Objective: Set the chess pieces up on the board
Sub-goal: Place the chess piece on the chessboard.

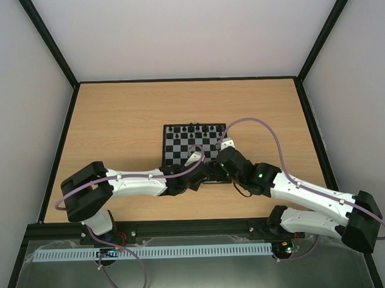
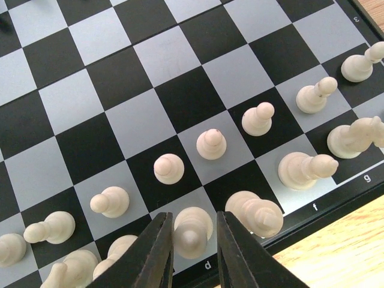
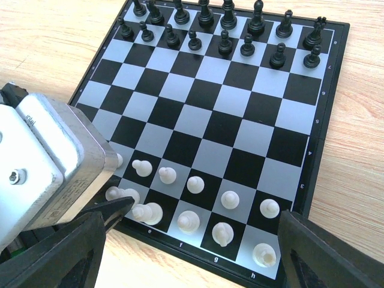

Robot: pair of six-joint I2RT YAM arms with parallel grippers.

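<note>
Left tool at the white back rank, d-file; set-up looks near its end.

Nearest, its two fingers flank an upright whitish piece on the board's 6 o'clock edge. They stand close against it, but I cannot tell whether they pinch or merely bracket it. Neighbouring chess pieces crowd in just beside it at 3 and 9 o'clock, and the pawn row stands one rank beyond. The right tool hovers spread wide over the same edge, holding nothing. Further on, the board is bare mid-field, with black pieces ranked at 12 o'clock. It lies on the bench. Judged step: seating this piece. Next probably calls for a straight lift clear, without brushing the neighbours.
</note>
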